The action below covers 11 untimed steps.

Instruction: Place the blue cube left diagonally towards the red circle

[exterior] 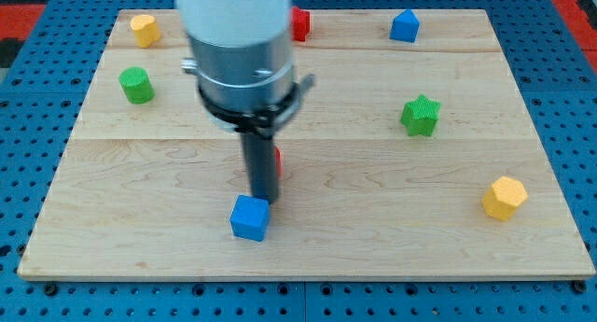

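The blue cube [249, 217] sits near the surface's [373, 238] bottom edge, left of centre, and my tip [263, 200] touches its upper right corner. I carry no jaws, only this rod, and it holds nothing. Just behind my rod a sliver of red block [277, 161] shows, its shape hidden. Another red block [300, 23] at the view's top is half covered by my arm. Farther out lie a blue triangular block [405, 26], green star [421, 115], green cylinder [136, 85] and two yellow blocks [505, 197] [144, 29].
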Available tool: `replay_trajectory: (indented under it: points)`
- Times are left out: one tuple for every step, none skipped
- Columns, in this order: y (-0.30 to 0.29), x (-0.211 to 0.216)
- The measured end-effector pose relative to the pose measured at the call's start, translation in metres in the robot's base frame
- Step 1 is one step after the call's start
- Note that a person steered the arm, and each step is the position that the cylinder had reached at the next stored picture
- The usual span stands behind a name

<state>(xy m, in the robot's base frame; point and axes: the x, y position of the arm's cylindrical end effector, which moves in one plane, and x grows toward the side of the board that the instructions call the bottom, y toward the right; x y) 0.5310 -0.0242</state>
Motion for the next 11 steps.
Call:
replay_trajectory:
  points:
    - [0.049, 0.012]
    - [0.010, 0.035]
    - [-0.052, 0.015]
    - [-0.116, -0.009]
    - [-0.164, 0.002]
    - [-0.106, 0.015]
    - [-0.132, 0.049]
    - [-0.164, 0.044]
    - [-0.167, 0.048]
    - [-0.141, 0.053]
    - [-0.140, 0.054]
